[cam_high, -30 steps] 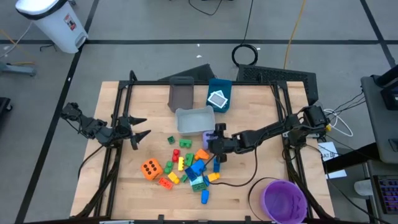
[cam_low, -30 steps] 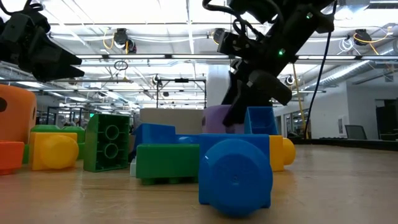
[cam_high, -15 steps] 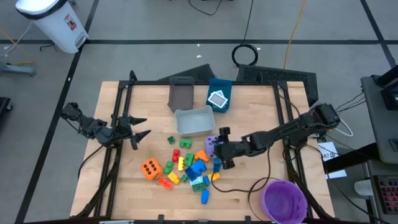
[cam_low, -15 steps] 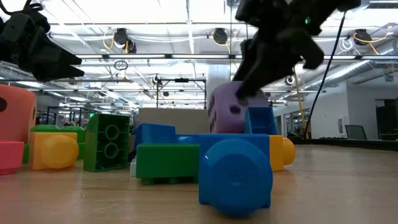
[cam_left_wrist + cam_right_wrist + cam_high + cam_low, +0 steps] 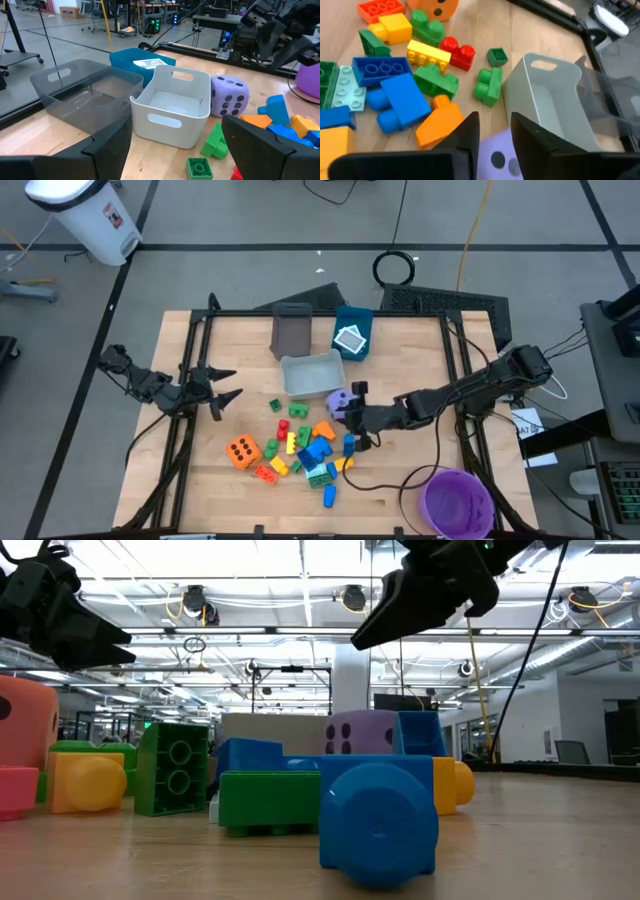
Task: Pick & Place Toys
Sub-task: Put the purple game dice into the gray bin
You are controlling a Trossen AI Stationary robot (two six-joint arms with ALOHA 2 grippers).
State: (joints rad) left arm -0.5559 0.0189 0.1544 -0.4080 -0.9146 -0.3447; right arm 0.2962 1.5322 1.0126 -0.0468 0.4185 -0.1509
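With the right gripper (image 5: 352, 417) nearly shut and empty above the purple die (image 5: 337, 402), which sits on the table beside the grey bin (image 5: 311, 373), it should reopen, centre over the die, then descend squarely.

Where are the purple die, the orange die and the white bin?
purple die (image 5: 229, 96), left wrist view, on its dotted front face.
orange die (image 5: 241, 451), high view, on its top face.
white bin (image 5: 172, 107), left wrist view, on its inside.
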